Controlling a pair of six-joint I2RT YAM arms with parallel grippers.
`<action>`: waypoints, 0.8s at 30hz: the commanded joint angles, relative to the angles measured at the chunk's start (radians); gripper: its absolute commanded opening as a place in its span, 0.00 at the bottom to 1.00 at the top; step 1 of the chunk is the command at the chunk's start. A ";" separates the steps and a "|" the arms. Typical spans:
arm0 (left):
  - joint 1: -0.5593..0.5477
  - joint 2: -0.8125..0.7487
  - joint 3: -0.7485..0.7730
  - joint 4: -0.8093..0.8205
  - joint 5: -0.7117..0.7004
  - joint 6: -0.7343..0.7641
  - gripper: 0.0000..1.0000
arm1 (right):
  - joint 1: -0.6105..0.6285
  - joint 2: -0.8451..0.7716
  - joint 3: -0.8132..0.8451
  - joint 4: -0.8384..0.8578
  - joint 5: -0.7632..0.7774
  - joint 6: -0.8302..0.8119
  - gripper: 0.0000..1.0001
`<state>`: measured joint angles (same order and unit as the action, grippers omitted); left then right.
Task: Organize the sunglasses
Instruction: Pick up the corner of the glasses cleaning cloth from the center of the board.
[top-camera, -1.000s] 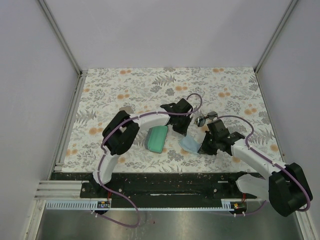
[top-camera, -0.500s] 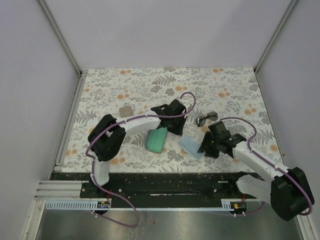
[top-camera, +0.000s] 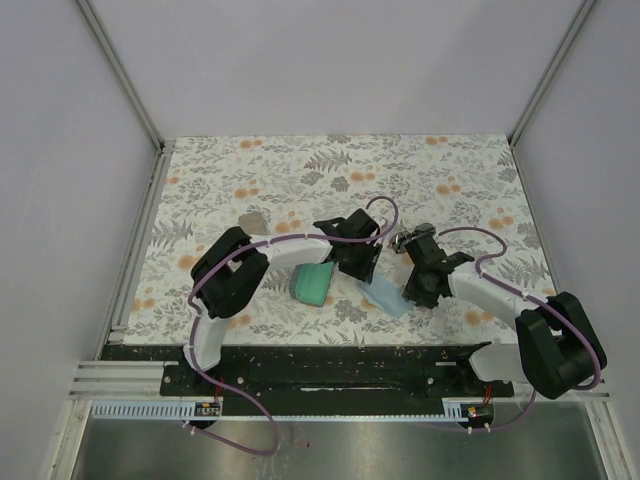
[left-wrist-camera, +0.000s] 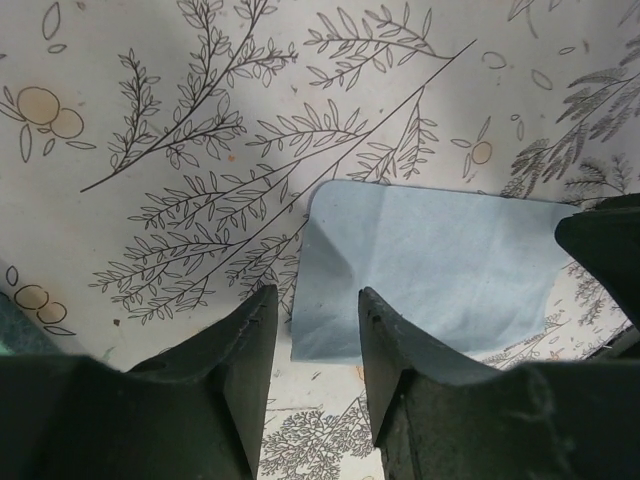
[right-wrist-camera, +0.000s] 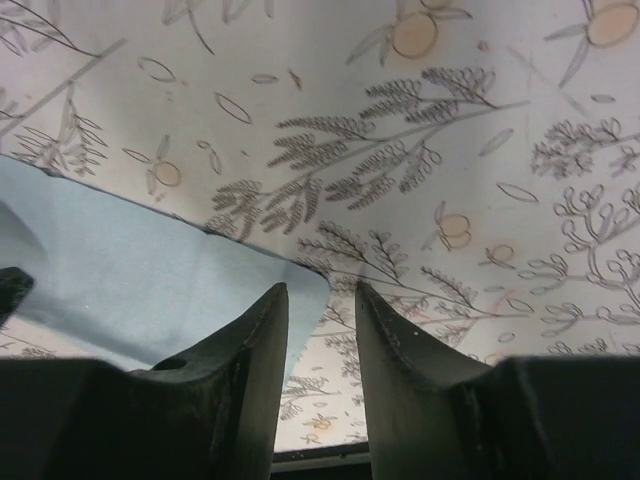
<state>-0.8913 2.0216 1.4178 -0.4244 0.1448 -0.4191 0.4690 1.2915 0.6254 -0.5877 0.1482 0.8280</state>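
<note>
The thin dark wire sunglasses (top-camera: 408, 238) lie on the floral mat, partly hidden behind my right arm. The white-framed pair is not in view. A light-blue cloth pouch (top-camera: 386, 296) lies flat between both grippers. My left gripper (top-camera: 356, 266) is open just above the mat, and its jaws straddle the pouch's (left-wrist-camera: 430, 270) near left edge in the left wrist view. My right gripper (top-camera: 414, 288) is open at the pouch's other end. The pouch's rounded corner (right-wrist-camera: 130, 270) lies between its jaws. Neither gripper holds anything.
A teal-green hard case (top-camera: 315, 283) lies left of the pouch, under the left arm's wrist. A small grey-tan object (top-camera: 253, 219) sits further left on the mat. White walls enclose the mat, and a black rail (top-camera: 330, 370) runs along the near edge.
The left gripper has barely moved, staying by the pouch's edge. The right gripper has swung in toward the pouch, and its arm now partly covers the wire sunglasses.
</note>
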 joint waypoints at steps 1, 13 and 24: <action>-0.006 0.026 0.053 0.033 -0.025 -0.004 0.43 | 0.000 0.046 0.010 0.044 0.018 0.033 0.39; 0.006 0.052 0.092 0.030 -0.034 0.005 0.44 | 0.002 0.016 -0.001 0.069 -0.032 0.026 0.00; -0.001 0.170 0.188 -0.025 0.029 0.036 0.38 | 0.002 -0.011 0.000 0.055 -0.044 0.016 0.00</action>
<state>-0.8875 2.1323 1.5558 -0.4248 0.1493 -0.4103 0.4690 1.2980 0.6277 -0.5220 0.1116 0.8494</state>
